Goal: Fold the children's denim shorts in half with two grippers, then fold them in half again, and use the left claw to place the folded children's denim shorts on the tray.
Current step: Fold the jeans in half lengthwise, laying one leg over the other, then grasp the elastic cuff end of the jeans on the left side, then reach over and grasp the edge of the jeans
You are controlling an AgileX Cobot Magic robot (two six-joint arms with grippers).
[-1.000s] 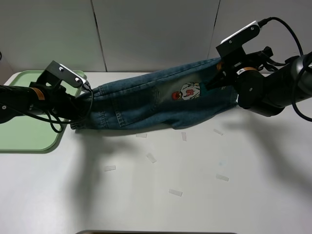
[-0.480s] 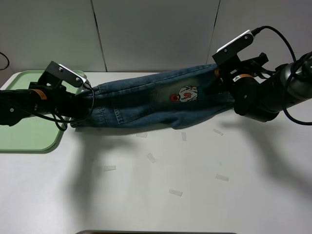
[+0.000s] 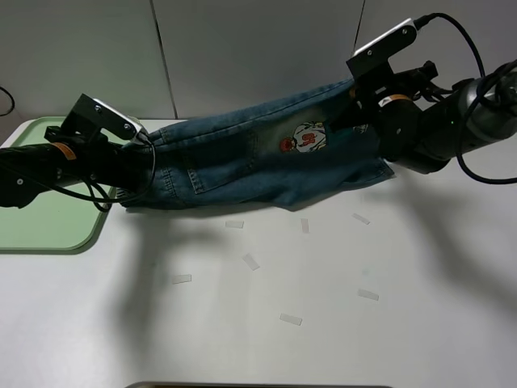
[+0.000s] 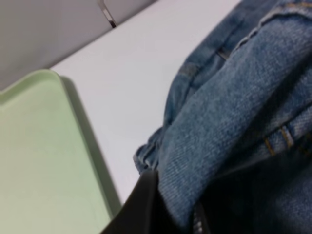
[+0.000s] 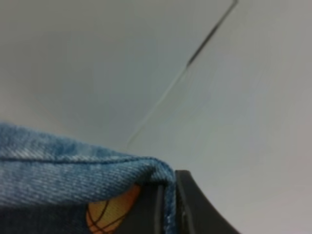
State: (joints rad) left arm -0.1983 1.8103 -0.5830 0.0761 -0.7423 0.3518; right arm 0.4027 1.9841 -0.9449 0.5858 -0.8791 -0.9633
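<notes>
The children's denim shorts (image 3: 234, 166) hang stretched between the two grippers, cartoon patch (image 3: 305, 139) facing up, and their lower edge sags toward the white table. My left claw (image 3: 139, 158) is shut on the left end, right beside the pale green tray (image 3: 40, 230). In the left wrist view a black finger (image 4: 141, 204) pinches bunched denim (image 4: 234, 126) next to the tray (image 4: 39, 161). My right gripper (image 3: 356, 121) holds the raised right end. Its wrist view shows a folded denim edge (image 5: 58, 175) pressed against a black finger (image 5: 195, 207).
Several small white tape strips (image 3: 250, 262) lie scattered on the table (image 3: 404, 283) in front of the shorts. A grey panelled wall (image 3: 258, 48) stands close behind both arms. The tray sits at the far left edge.
The right gripper has risen and moved back toward the wall, lifting the right end of the shorts higher. The left gripper has lifted its end slightly.
</notes>
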